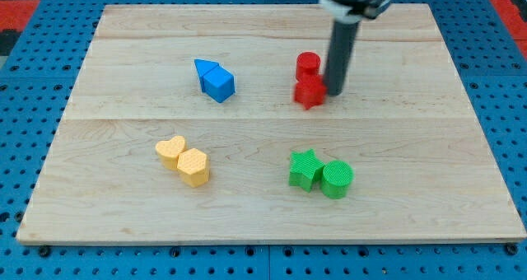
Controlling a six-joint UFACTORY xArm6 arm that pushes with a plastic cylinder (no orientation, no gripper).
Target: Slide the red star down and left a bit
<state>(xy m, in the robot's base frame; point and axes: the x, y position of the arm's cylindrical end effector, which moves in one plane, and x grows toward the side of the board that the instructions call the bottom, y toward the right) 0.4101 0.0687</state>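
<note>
Your rod's top is cut off at frame top — my tip [336, 91] touches the red plastic star block [310, 91], right side; no jaws. Bare wooden board [123, 132] lower left.

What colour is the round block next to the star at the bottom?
Green cylinder, beside the green star, camera view.

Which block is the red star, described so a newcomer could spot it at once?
On the pale wooden board, look toward the view's upper right, where the dark rod comes down; my tip sits just right of two touching red blocks. The red star block is the lower, pointed one; the red cylinder block above it is round.
</note>
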